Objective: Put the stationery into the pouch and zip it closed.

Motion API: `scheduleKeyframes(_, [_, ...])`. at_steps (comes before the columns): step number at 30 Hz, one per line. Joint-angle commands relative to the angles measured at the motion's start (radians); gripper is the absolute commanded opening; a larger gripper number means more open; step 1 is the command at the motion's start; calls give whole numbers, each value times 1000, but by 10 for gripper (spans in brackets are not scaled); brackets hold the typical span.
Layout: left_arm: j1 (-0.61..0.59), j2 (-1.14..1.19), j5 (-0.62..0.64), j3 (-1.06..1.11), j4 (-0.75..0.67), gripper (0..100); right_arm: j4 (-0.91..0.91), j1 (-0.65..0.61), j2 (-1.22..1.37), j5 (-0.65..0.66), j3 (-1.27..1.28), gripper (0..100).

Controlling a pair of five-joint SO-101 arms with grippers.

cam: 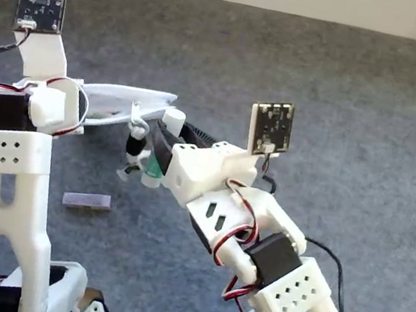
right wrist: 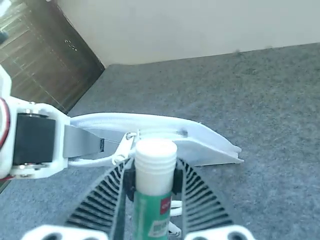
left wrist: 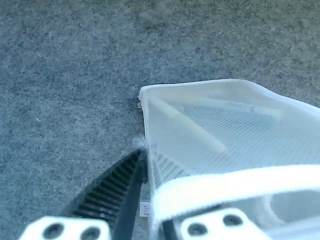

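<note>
One grey block (cam: 87,200) on carpet (cam: 358,108), glue stick (right wrist: 154,170) at pouch (right wrist: 165,135)

A white mesh pouch (cam: 122,101) hangs raised off the table, roughly level. A green glue stick (right wrist: 155,175) with a white cap sits right by its zip edge. A small grey block (cam: 87,201) lies flat on the table, apart.

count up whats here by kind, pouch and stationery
pouch: 1
glue stick: 1
small grey block: 1
pale sticks seen through the pouch mesh: 2
total: 5
</note>
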Motion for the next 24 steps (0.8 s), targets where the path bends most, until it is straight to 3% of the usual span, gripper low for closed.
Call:
scheduleKeyframes(1, [22, -18, -6, -2, 8, 11, -24, -5, -31, -2, -12, 5])
scheduleKeyframes(9, [22, -18, -6, -1, 6, 11, -21, -4, -48, -2, -8, 5])
scheduleKeyframes(16, [22, -18, -6, -1, 5, 11, -25, -4, -252, -2, 48, 5])
scheduleKeyframes(24, [35, -18, -6, -4, 11, 11, -162, -4, -274, -2, 131, 5])
